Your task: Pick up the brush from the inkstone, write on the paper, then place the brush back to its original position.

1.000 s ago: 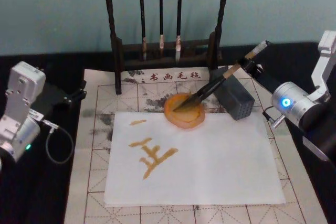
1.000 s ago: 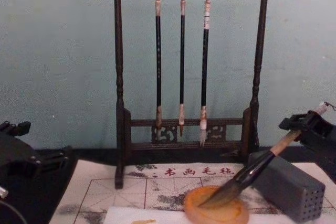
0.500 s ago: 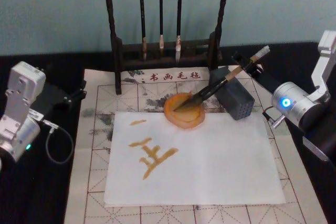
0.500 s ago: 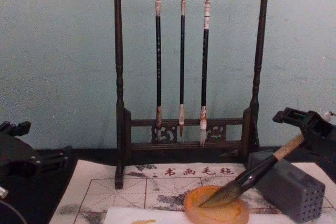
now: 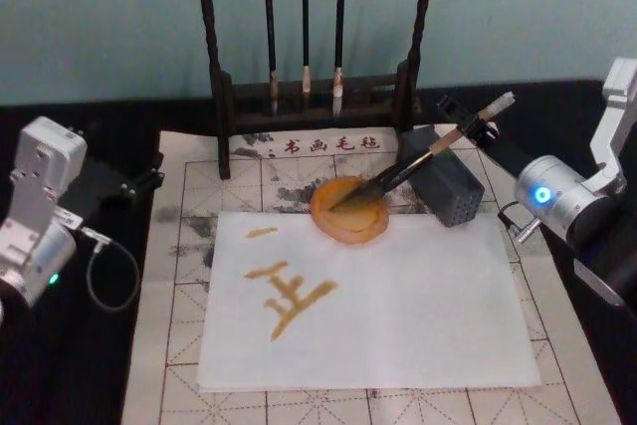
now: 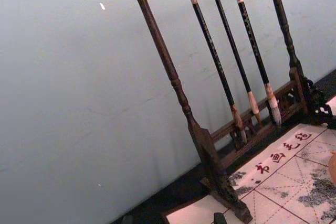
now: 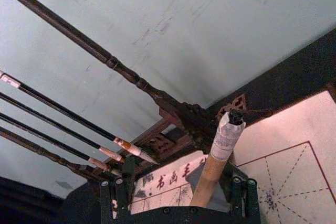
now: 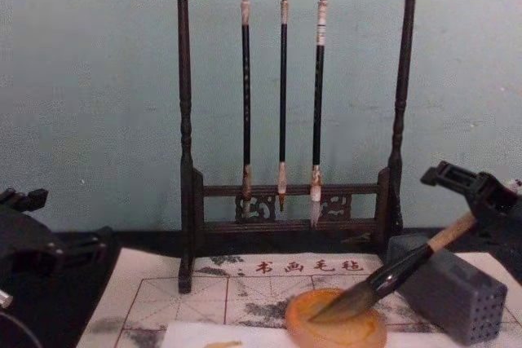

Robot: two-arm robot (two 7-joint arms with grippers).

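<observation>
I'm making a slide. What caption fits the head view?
Right pincer at the brush handle, bristles resting in the inkstone, strokes already on the paper.

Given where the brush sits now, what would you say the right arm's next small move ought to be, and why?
Probably draw the right gripper back off the handle. The paper already carries strokes, the brush has its tip in the inkstone and leans on the grey block, and the fingers look spread around the handle.

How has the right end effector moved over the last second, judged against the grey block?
The right end effector has stayed in place relative to the grey block, only opening its fingers.
</observation>
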